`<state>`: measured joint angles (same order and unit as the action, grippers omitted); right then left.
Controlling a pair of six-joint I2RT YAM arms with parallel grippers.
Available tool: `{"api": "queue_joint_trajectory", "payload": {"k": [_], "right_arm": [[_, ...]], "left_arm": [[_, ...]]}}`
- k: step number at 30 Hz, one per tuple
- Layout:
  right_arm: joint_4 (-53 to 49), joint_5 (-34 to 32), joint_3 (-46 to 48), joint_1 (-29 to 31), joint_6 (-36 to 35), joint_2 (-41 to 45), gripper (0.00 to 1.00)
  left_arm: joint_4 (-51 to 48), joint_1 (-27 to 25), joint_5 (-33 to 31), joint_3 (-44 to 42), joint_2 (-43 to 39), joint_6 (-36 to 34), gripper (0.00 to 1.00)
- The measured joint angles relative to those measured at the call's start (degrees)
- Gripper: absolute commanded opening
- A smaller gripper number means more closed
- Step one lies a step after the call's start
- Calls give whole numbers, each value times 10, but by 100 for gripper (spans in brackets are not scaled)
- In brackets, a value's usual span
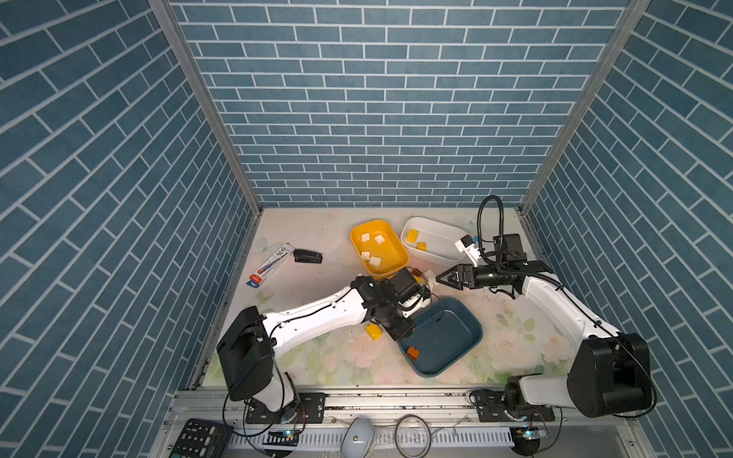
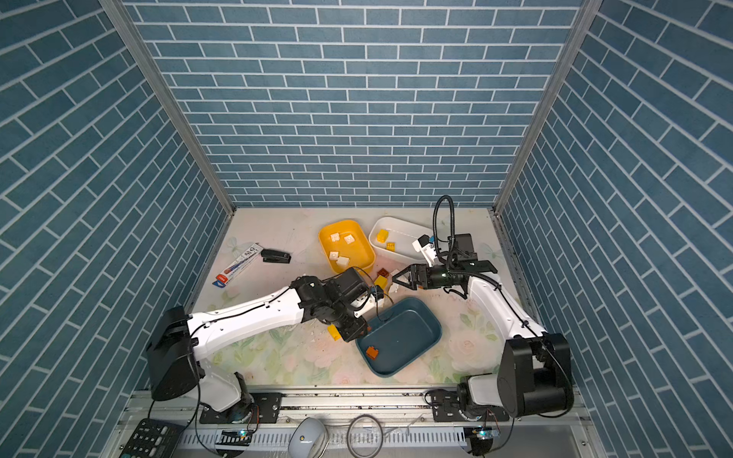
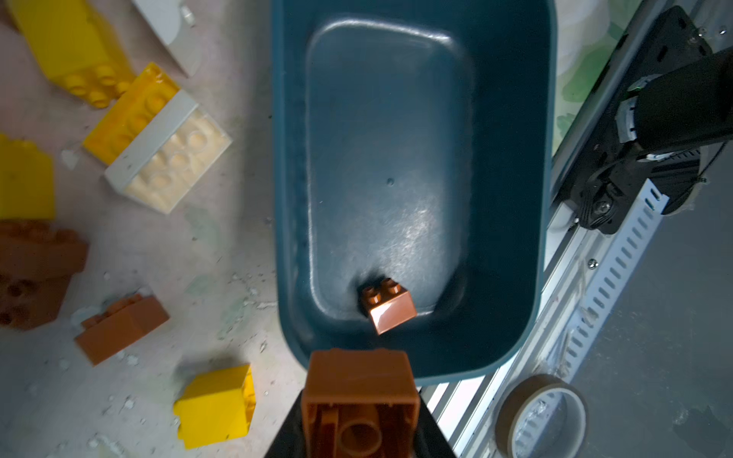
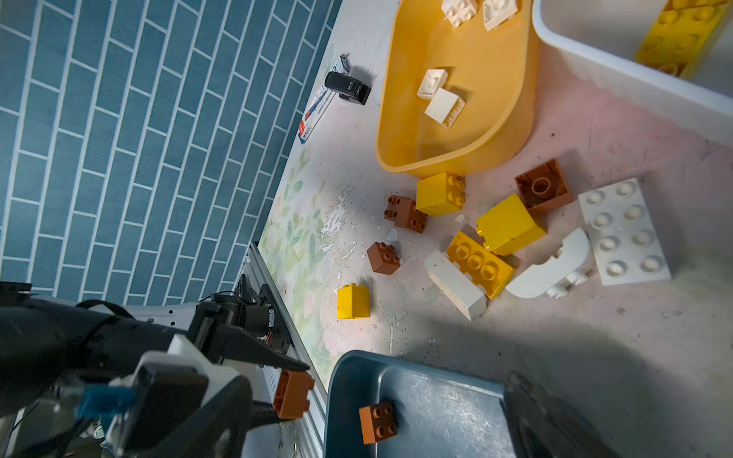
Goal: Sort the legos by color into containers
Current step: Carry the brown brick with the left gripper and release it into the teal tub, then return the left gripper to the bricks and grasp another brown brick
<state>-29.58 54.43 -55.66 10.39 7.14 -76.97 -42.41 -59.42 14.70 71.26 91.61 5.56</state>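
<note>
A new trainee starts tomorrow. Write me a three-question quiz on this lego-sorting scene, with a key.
1. True or false: the left gripper is holding a brown brick.
2. Which colour of bricks lies in the yellow tub? A) white B) brown C) yellow
3. How many bricks are in the white tub, and what colour are they?

Key: 1 true; 2 A; 3 two, yellow.
</note>
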Motion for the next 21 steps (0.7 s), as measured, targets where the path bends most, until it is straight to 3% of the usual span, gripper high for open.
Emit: {"api": "queue_joint_trajectory", "payload": {"k": [3,7,14,21], "right_arm": [[-6,-5,0,-3,0,7,98],[-17,-11,0,-6,-1,17,98],[-26,-13,0,-7,-2,21,98],[-23,-11,0,-7,-1,20,99]], "left_arm": [[25,-16,3,0,35,2,33],[38,-19,2,0,64,5,64],[19,-5,-5,3,43,3,75],[-21,82,-21,7,-11,2,78]]}}
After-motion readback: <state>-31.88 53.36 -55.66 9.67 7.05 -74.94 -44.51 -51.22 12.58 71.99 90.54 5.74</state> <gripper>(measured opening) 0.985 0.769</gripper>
